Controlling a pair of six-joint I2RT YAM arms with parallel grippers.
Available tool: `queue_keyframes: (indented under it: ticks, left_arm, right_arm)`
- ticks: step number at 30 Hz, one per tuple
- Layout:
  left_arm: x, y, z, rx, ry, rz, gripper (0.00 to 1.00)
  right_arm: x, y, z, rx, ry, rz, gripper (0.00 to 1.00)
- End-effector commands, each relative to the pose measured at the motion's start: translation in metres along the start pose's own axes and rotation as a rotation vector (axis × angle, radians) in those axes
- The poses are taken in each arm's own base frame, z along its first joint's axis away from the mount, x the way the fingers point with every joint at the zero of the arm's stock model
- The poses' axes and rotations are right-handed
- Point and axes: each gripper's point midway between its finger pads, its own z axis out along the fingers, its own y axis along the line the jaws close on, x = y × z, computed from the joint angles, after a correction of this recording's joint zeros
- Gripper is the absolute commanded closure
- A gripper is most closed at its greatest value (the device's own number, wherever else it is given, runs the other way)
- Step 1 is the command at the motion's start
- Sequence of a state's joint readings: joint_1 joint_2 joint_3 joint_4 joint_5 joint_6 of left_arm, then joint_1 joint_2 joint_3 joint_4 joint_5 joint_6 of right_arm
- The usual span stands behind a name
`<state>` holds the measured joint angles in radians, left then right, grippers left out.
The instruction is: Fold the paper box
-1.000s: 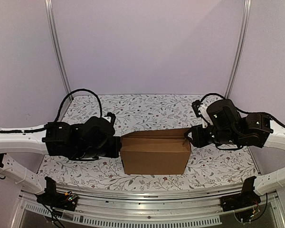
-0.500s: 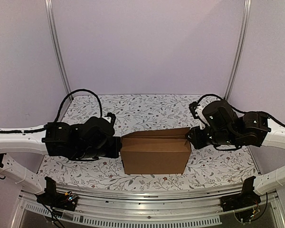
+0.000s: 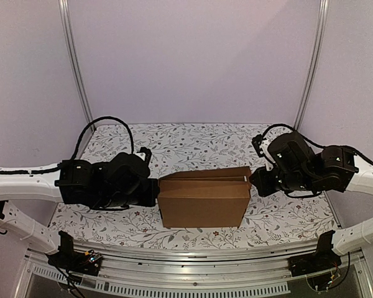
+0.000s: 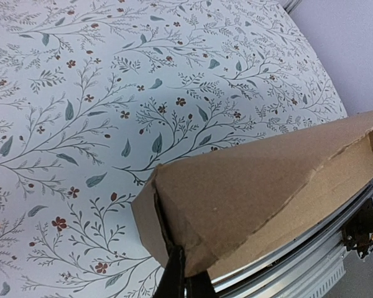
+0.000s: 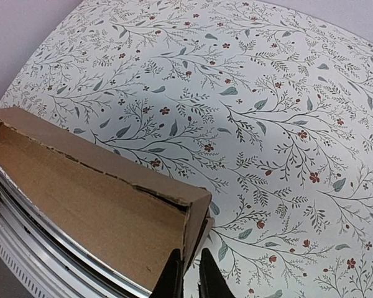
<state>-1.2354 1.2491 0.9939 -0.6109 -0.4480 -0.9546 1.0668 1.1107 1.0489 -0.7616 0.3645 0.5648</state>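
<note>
The paper box (image 3: 202, 202) is a plain brown cardboard box standing in the middle of the table, its back flap raised. My left gripper (image 3: 155, 191) is at its left end. In the left wrist view the fingers (image 4: 173, 279) are pinched on the box's (image 4: 261, 186) end wall at a seam. My right gripper (image 3: 253, 180) is at the right end. In the right wrist view (image 5: 189, 276) its two fingers stand close together, with the end flap of the box (image 5: 93, 205) between them.
The table carries a white floral cloth (image 3: 193, 143). A metal rail (image 3: 193, 254) runs along the near edge, close to the box's front. Purple walls and two upright metal posts (image 3: 74, 68) enclose the back and sides.
The right arm has shifted slightly outward at the right end. The box's raised back flap at the right corner has stayed up. The left arm has not moved.
</note>
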Motion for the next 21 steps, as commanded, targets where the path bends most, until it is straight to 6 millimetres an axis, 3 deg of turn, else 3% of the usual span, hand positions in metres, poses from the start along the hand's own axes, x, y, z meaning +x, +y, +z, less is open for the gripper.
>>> queue_keyframes:
  ticks: [1, 11, 21]
  left_arm:
    - [0.052, 0.034, 0.007, -0.119, 0.177, 0.095, 1.00]
    - [0.053, 0.033, 0.009, -0.117, 0.184, 0.092, 1.00]
    - [0.055, 0.035, 0.010, -0.116, 0.183, 0.085, 1.00]
  right_arm:
    - [0.004, -0.006, -0.004, 0.019, 0.005, 0.001, 0.92]
    - [0.015, 0.016, 0.009, -0.041, 0.008, 0.000, 1.00]
    - [0.034, 0.015, 0.014, 0.056, 0.007, -0.069, 1.00]
